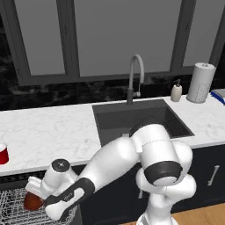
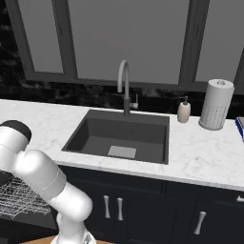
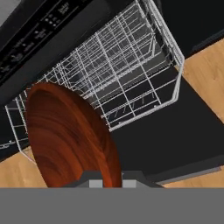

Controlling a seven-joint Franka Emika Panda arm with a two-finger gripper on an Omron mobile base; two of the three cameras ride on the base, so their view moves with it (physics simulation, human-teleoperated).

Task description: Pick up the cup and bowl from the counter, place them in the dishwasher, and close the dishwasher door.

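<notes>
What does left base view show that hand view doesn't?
Left base view alone: the cup standing on the counter, plus the sink and faucet. Hand view alone: the dishwasher's control strip and the lowered dishwasher door. Both: the bowl in the fingers, over the white wire rack.

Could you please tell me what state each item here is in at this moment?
Glossy reddish-brown bowl: held over the rack.
Gripper: shut on the bowl.
Red cup: upright on the white marble counter.
White wire dishwasher rack: pulled out.
</notes>
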